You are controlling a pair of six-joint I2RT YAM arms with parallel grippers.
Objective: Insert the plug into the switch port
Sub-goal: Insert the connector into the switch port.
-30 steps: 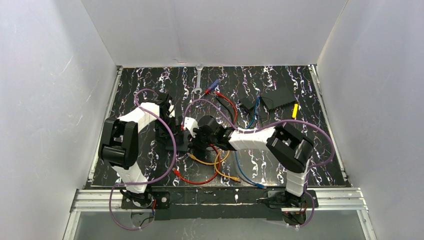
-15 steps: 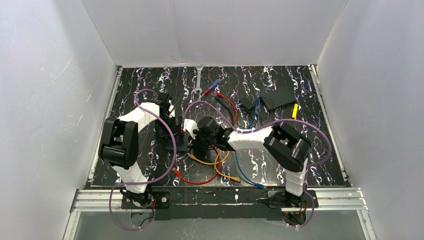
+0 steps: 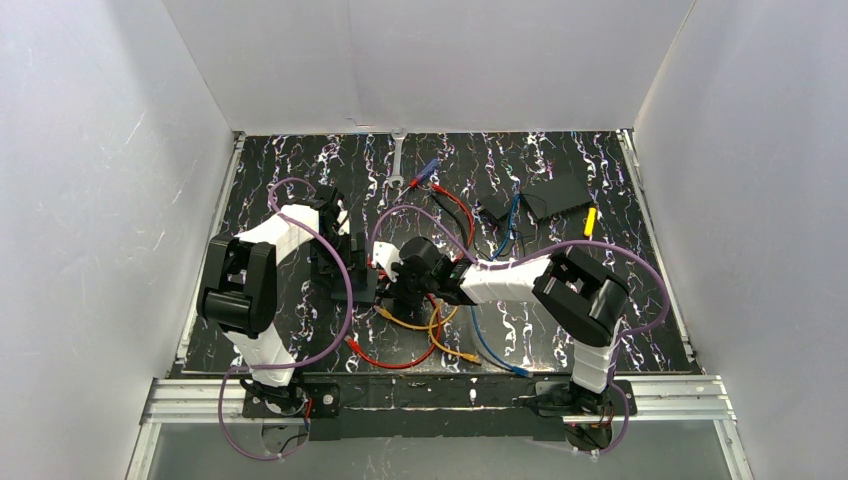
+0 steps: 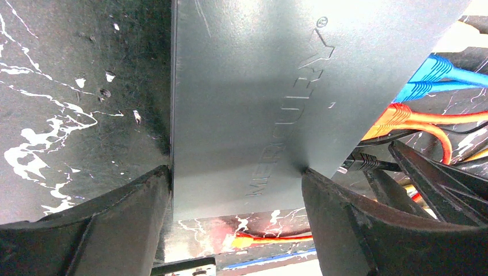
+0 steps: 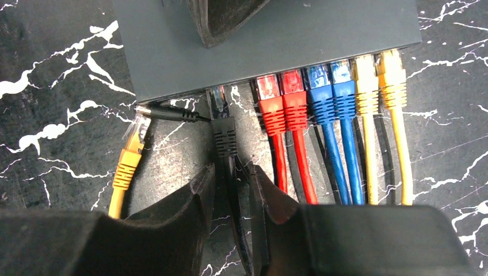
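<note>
Switch (image 5: pixel 276 40) lies on the table (image 5: pixel 57 86) a little toward 9 o'clock from centre, its socket edge facing 6 o'clock in the right wrist view. The left hand (image 4: pixel 236 172) stands wide, with one finger against the long side away from the sockets and the other over the top of the box, bracing it. The right hand (image 5: pixel 232 172) is narrow and straddles the black cable just behind the black plug (image 5: pixel 224 135). Whether it actually pinches the cable I cannot tell.

The step in hand looks like the insertion itself. The plug's clear tip has reached its port, yet its boot sits further toward 6 o'clock than its neighbours, so I judge it not fully seated. The next move calls for a straight push toward 12 o'clock while the left hand keeps the box from sliding.

By count:
- One switch.
- Two red plugs (image 5: pixel 282 109), two blue plugs (image 5: pixel 332 100) and two yellow plugs (image 5: pixel 380 86), all seated.
- One black plug.
- One orange plug (image 5: pixel 129 155), lying loose at 9 o'clock.
- One thin power lead (image 5: pixel 170 114).
</note>
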